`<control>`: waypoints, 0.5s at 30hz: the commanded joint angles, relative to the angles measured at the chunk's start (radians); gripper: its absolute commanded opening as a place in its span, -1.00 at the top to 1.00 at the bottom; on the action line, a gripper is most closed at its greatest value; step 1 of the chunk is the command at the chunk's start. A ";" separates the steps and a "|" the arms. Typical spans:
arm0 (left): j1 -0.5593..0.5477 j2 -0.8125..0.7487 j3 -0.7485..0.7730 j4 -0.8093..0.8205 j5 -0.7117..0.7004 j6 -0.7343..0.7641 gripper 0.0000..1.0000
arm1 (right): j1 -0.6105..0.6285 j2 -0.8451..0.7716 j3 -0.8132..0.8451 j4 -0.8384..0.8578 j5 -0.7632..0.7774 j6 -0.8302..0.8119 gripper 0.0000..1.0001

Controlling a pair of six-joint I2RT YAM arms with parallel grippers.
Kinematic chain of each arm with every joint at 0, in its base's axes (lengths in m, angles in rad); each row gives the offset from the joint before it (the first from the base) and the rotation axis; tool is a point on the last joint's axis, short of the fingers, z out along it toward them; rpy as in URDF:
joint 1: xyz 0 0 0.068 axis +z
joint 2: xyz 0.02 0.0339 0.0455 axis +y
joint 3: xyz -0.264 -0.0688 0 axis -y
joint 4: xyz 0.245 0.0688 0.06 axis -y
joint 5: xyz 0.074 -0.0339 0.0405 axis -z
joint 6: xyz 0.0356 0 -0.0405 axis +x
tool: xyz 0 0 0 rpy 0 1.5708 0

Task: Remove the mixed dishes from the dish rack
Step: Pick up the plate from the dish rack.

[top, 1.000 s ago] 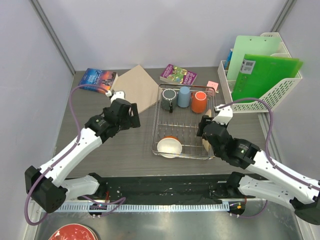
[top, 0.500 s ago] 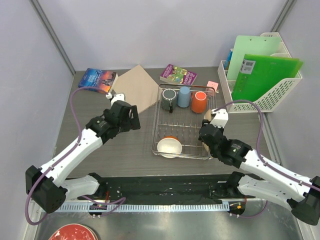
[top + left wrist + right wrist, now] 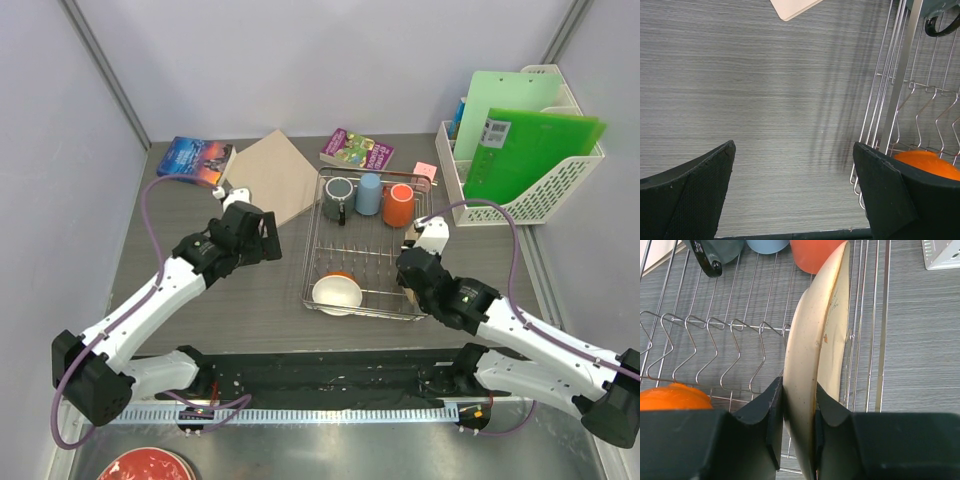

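**A:** Two hands on this rig. What state was each in?

**B:** The right hand (image 3: 796,420) was narrow. Its pads pinched the rim of a cream plate (image 3: 802,365), which stood on edge along the right side of the dish rack (image 3: 365,250).

**A:** And the left?

**B:** The left hand (image 3: 794,160) was spread wide and held nothing. It hung over bare desk (image 3: 250,290) just left of the rack's wire side.

**A:** Where was the rest of the load?

**B:** It was all in the rack. Along the far end ran a row of three: grey mug (image 3: 337,190), light-blue cup (image 3: 369,192) and orange cup (image 3: 398,203). At the near left corner the white bowl (image 3: 337,293) sat tilted against the wire prongs. An orange dish (image 3: 342,275) was tucked just behind it, mostly hidden.

**A:** What lay around it?

**B:** A wooden board (image 3: 275,175) lay to the far left of the rack. One book (image 3: 195,158) lay beyond the board and another book (image 3: 356,148) behind the rack. A white lattice basket (image 3: 520,205) of green folders stood at the right. A red plate (image 3: 145,467) sat in front of the arm bases, off the desk.
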 commanded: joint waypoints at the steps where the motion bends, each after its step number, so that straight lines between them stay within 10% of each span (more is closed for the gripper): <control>1: -0.003 0.020 -0.011 0.039 0.032 -0.029 -0.97 | -0.011 -0.009 0.069 0.047 0.044 -0.042 0.98; 15: -0.047 0.096 -0.007 0.104 0.098 -0.085 -0.94 | -0.163 -0.206 0.008 0.134 -0.175 -0.056 0.98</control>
